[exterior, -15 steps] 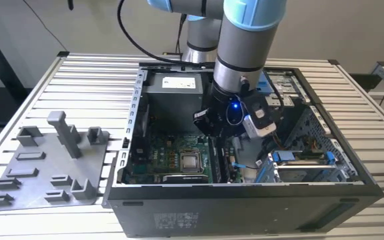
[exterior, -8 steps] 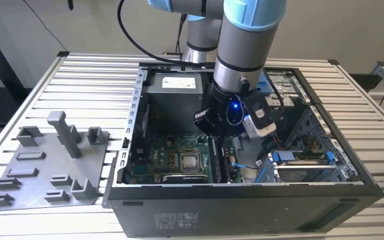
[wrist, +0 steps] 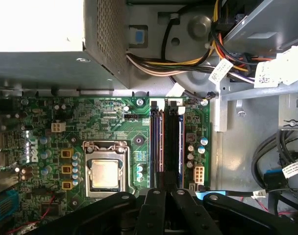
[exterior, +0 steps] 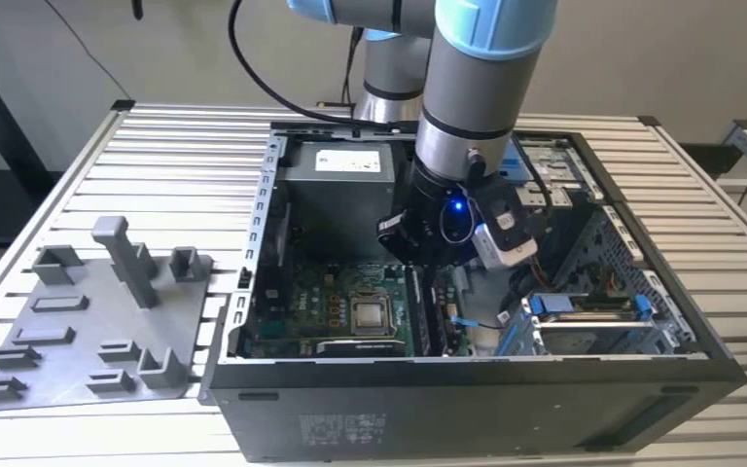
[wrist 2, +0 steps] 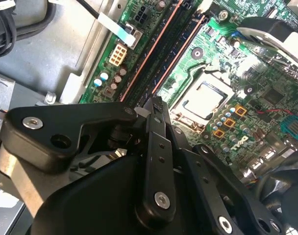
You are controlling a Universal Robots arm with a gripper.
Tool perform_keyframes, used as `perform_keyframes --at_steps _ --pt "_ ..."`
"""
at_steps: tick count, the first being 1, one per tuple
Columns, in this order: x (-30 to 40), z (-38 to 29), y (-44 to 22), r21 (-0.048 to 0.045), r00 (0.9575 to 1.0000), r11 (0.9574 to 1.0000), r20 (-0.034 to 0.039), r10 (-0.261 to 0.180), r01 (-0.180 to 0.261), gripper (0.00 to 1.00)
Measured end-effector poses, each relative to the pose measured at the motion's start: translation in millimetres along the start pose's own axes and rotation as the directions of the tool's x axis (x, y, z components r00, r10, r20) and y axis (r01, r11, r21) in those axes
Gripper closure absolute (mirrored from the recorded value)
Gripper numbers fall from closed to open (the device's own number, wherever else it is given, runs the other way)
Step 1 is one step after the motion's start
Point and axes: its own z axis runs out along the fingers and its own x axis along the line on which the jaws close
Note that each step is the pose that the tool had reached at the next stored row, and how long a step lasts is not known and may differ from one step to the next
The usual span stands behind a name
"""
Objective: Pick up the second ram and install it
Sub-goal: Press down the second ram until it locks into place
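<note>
The second ram [wrist: 172, 142] is a long dark stick standing on edge in a memory slot of the green motherboard [wrist: 51, 147], beside the square silver processor [wrist: 104, 174]. My gripper [wrist: 166, 192] sits low inside the open computer case [exterior: 257, 224], shut on the near end of the stick. In the second wrist view the black fingers [wrist 2: 154, 147] meet at the gripper [wrist 2: 155, 104], right over the second ram [wrist 2: 161, 54], which runs away along the slots. In the exterior view the gripper [exterior: 434, 265] hangs just above the board.
A grey power supply [wrist: 41, 63] and bundled cables [wrist: 188, 58] crowd the case around the slots. A drive cage with bright blue clips [exterior: 582, 306] stands at the exterior view's right. On the slatted table to the left lies a grey fixture plate [exterior: 75, 341] with a tall post [exterior: 124, 258].
</note>
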Motion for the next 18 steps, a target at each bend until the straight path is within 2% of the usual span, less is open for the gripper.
perform_keyframes --at_steps 6,10,13,18 --pt "0.1 0.9 -0.1 -0.0013 1.0 1.0 -0.0004 -0.003 0.003 0.89" --pt "1.7 6.2 -0.3 -0.0026 0.9985 0.9985 -0.001 -0.054 0.054 0.89" --pt "1.8 7.2 -0.3 -0.0027 0.994 0.994 -0.0016 -0.109 0.109 0.89" --pt "1.8 7.8 -0.3 -0.005 0.9815 0.9815 0.0017 -0.191 0.191 0.89"
